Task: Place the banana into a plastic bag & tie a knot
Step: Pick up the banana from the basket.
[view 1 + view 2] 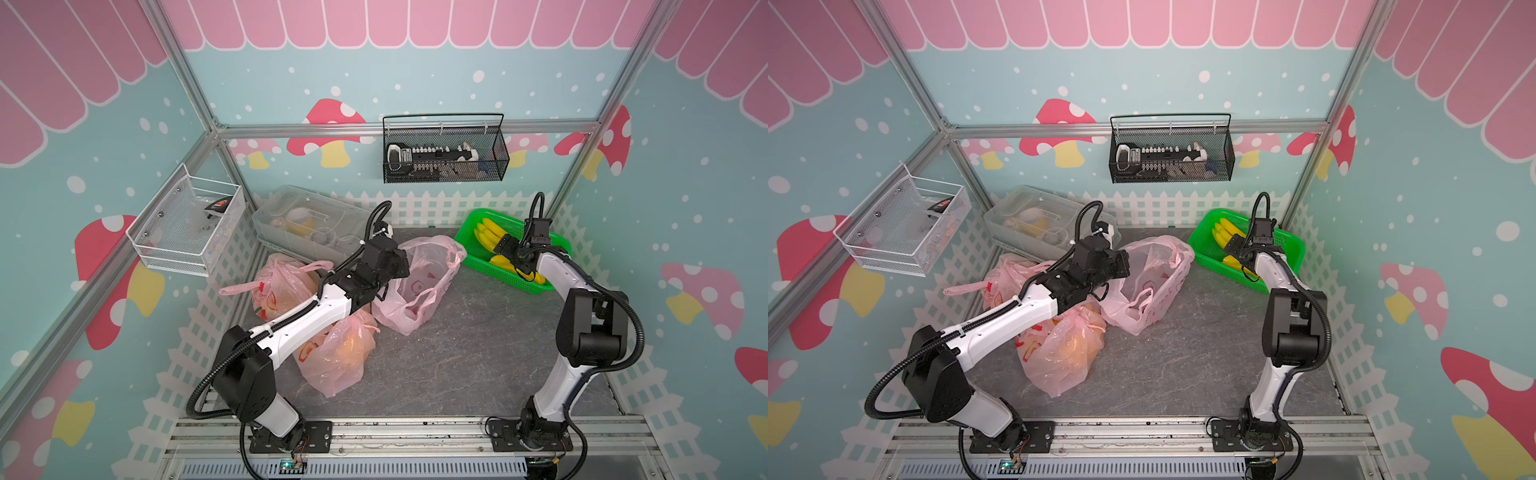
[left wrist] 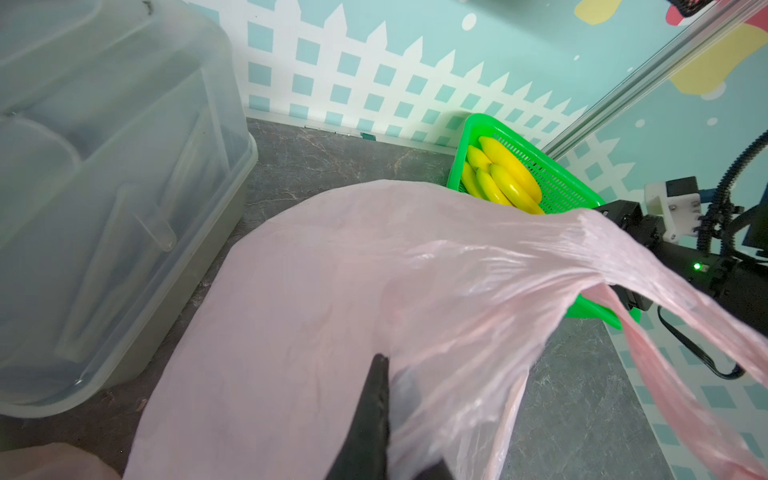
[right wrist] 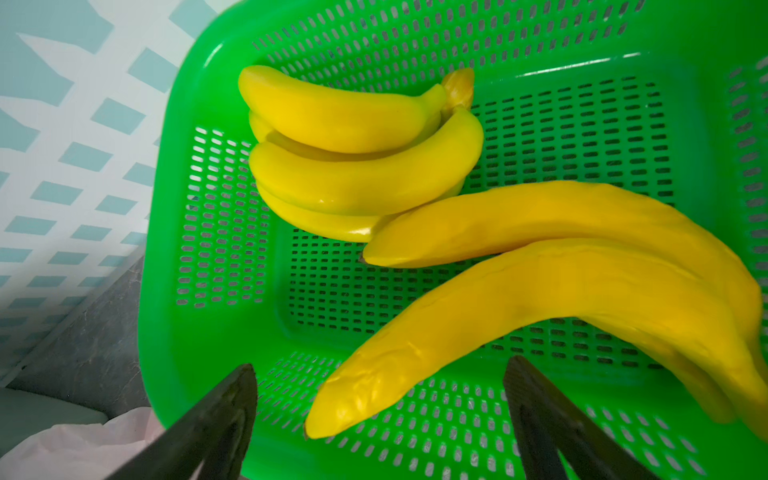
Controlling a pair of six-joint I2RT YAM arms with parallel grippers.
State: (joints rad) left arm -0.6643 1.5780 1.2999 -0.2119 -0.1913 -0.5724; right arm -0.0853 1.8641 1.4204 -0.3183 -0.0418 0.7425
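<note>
1. Grey stone-patterned tabletop (image 1: 457, 365) lies bare on the near right; on the near left sits a filled pink bag (image 1: 336, 357) with something orange inside, partly under the left arm.
2. Farther back on the left rests a second filled pink bag (image 1: 274, 286), its handles trailing leftward.
3. Mid-table, the left gripper (image 2: 382, 374) is clenched on the rim of the plastic bag (image 1: 419, 286), with thin pink film draped over its dark finger in the left wrist view.
4. That plastic bag stands open and slack, its mouth towards the far right and one handle drooping on its near side; no banana shows inside it.
5. At the far right sits the green basket (image 1: 490, 266), just beside the bag's mouth.
6. Inside the basket, the long banana (image 3: 519, 291) lies next to another long one, and a bunch of small bananas (image 3: 353, 166) lies at the farther end.
7. Over the basket hangs the right gripper (image 3: 378, 368), jaws spread wide on either side of the long banana's tip, gripping nothing; whether a finger touches the fruit cannot be told.
8. At the far left stands a clear plastic box (image 1: 307, 224) with its lid on.
9. On the walls hang a white wire basket (image 1: 187, 224) at left and a black mesh basket (image 1: 444, 153) at the back.
</note>
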